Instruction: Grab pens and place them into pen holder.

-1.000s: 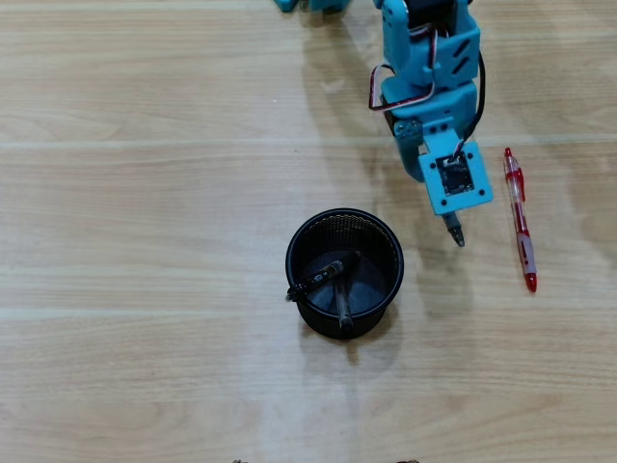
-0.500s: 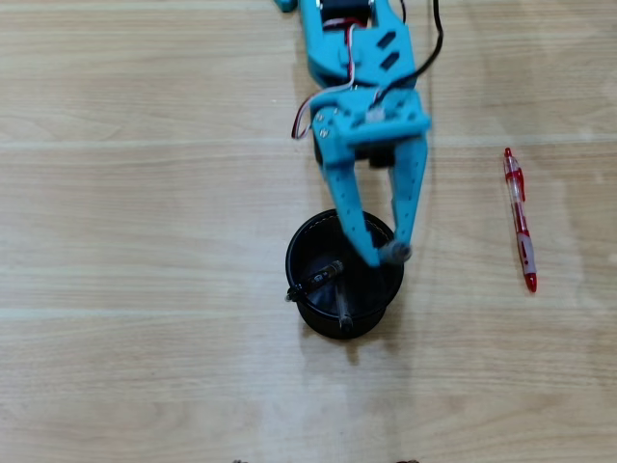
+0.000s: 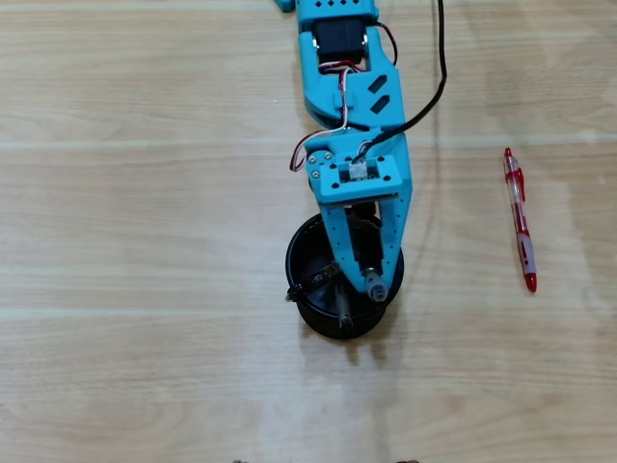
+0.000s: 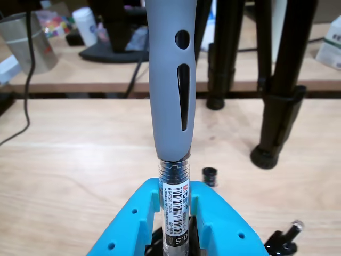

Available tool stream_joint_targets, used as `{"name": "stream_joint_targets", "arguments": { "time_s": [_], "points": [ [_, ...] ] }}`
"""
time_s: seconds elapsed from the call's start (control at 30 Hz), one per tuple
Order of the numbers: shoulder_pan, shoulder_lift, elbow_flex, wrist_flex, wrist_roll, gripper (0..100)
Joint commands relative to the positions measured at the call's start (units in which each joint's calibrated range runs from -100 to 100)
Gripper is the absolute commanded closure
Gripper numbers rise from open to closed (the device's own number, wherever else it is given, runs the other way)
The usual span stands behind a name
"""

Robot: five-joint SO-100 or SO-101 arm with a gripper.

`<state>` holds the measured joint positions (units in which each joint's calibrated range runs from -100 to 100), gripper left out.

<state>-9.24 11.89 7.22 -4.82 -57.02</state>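
Gripper (image 3: 371,286) clamped on grey-grip pen (image 4: 171,106), directly over pen holder (image 3: 301,253). Two pens already inside; red pen (image 3: 520,220) lies well off to its right in overhead view.

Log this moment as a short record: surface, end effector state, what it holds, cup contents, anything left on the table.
surface: light wooden table
end effector: shut on a grey-grip pen, held over the cup
held pen: clear barrel with barcode label, upright in the wrist view
cup: round black mesh, upright, two dark pens already leaning inside
left on table: one red pen, lying flat to the right of the cup in the overhead view, untouched
status: held pen not yet released
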Motion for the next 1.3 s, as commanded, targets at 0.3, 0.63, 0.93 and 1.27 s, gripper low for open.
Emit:
{"name": "stream_joint_targets", "arguments": {
  "time_s": [0.3, 0.63, 0.93, 1.27],
  "points": [
    [1.2, -1.6, -1.0, -1.2, 4.7, 92],
    [-12.4, -7.7, -4.9, 23.8, 12.2, 86],
    [-30.5, 15.8, -37.8, 72.2, -4.2, 75],
    [-35.2, 36.1, -55.6, 64.3, -9.1, 75]
  ]
}}
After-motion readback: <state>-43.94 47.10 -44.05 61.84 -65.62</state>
